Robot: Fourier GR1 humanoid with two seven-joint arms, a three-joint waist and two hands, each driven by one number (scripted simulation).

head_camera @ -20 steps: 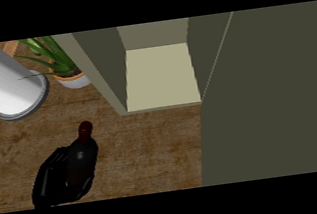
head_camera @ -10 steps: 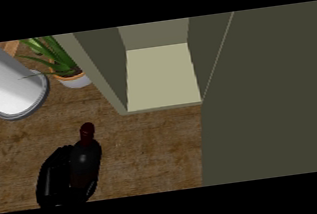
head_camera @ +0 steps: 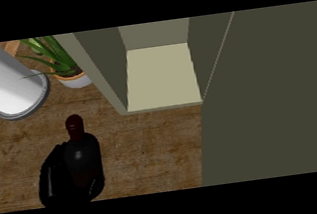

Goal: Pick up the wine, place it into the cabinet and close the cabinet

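Dark bottle with a red cap, brown woodgrain counter, olive cabinet, green plant.

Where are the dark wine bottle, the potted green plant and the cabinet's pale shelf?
Dark wine bottle (head_camera: 75, 125): head view, on its dark red neck.
Potted green plant (head_camera: 75, 79): head view, on its white pot.
Pale shelf (head_camera: 160, 76): head view, on its middle.

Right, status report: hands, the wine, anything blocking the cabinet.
Left hand curled round the wine bottle, low left on the counter. Right hand out of view. Cabinet open, door swung wide; nothing between the bottle and the shelf.
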